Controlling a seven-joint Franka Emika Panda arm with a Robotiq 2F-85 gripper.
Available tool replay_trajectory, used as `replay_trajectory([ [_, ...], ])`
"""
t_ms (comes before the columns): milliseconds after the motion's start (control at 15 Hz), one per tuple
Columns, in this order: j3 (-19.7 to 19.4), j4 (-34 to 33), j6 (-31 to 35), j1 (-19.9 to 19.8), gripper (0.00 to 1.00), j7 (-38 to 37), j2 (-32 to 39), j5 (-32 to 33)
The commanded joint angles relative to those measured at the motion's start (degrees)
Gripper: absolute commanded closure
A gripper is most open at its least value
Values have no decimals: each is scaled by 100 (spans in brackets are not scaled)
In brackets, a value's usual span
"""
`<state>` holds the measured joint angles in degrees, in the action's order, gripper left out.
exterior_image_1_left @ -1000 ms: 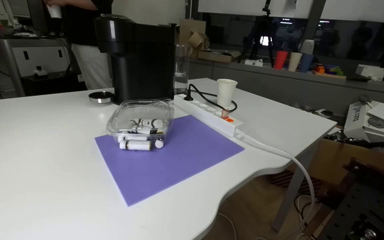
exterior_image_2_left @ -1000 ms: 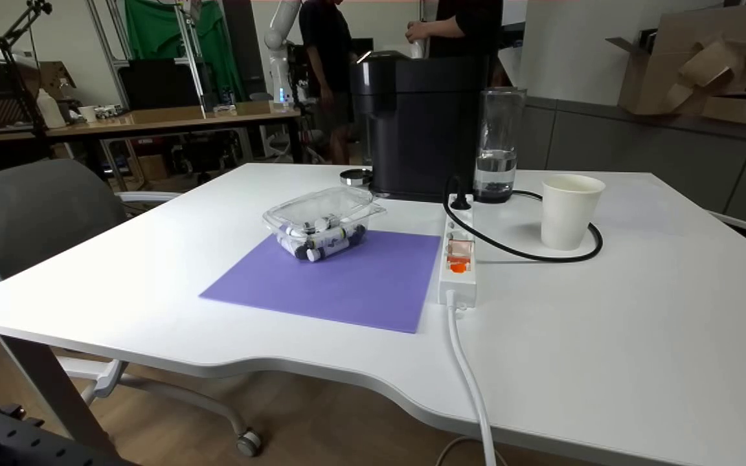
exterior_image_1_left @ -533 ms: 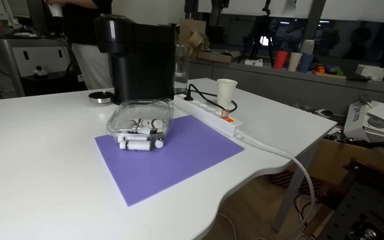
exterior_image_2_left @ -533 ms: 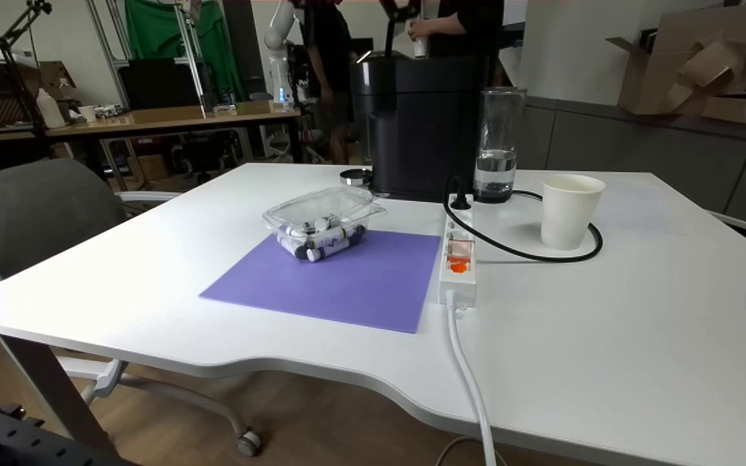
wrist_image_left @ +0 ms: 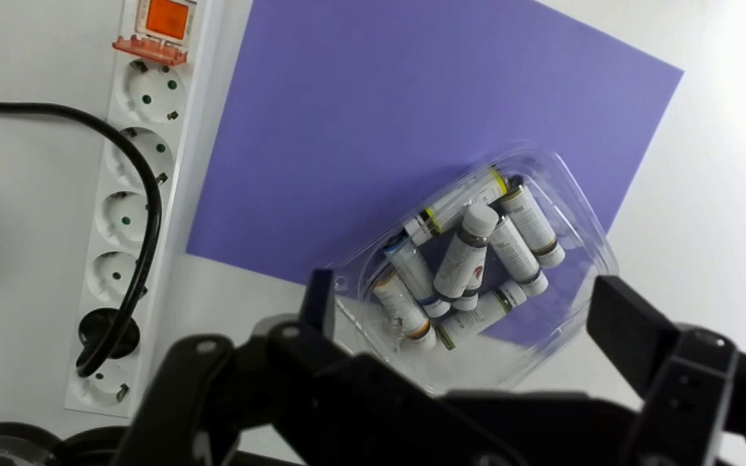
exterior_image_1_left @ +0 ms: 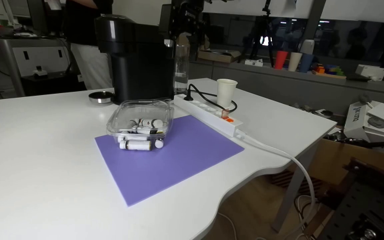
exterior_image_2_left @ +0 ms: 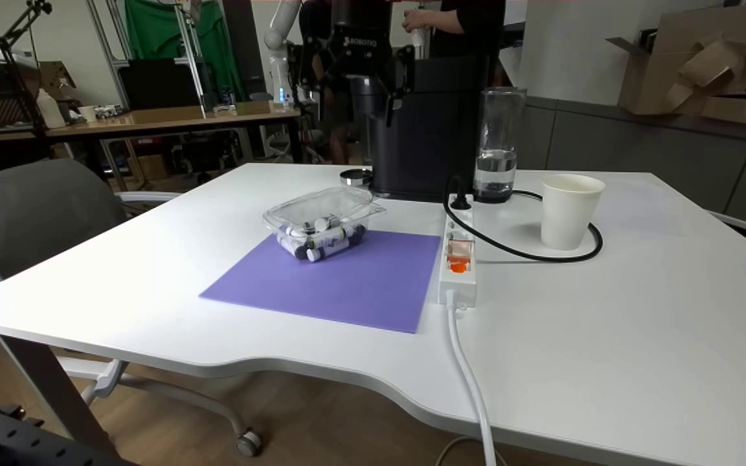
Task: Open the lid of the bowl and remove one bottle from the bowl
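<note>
In an exterior view a grey chair [exterior_image_2_left: 36, 213] stands near the left edge of the white surface [exterior_image_2_left: 172, 265], and bare room runs from that edge to the purple mat [exterior_image_2_left: 347, 285]. The bowl [exterior_image_2_left: 366, 225] overlaps the mat's far left corner, the clear lid [exterior_image_2_left: 321, 198] over it and small white bottles [wrist_image_left: 457, 268] inside. Bare mat stretches in front of it toward the surface's curved near edge. A power strip [exterior_image_2_left: 458, 255] runs just beside the mat's right edge; past it a paper cup [exterior_image_2_left: 570, 213] stands upright within a curve of black cable [exterior_image_2_left: 541, 259], with broad bare room further right.

The pincer [wrist_image_left: 465, 307] is spread wide and grips nothing. In the wrist view its fingers show left and right of the bowl; in both exterior views it hangs well above the surface, apart from the bowl.

Behind, left to right: green cloth [exterior_image_2_left: 153, 35], a black machine [exterior_image_2_left: 425, 136] on the surface, a person in black [exterior_image_2_left: 470, 26], a clear tank [exterior_image_2_left: 497, 136], a cardboard box [exterior_image_2_left: 684, 65].
</note>
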<state>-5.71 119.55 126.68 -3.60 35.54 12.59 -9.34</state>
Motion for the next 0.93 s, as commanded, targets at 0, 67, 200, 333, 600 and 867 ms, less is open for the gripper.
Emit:
replay_trajectory([
  [0, 171, -6, -13, -182, 0, -28, -29, 47],
  [67, 140, 111, 70, -181, 0, -91, -130, 116],
  [200, 122, -76, 60, -208, 0, -239, 137, 237],
  [333, 151, -273, 216, -251, 0, -260, 490, 281],
  [600, 284, -627, 422, -304, 0, -254, 1171, 430],
  [867, 458, -1103, 465, -327, 0, -304, 1834, 567],
])
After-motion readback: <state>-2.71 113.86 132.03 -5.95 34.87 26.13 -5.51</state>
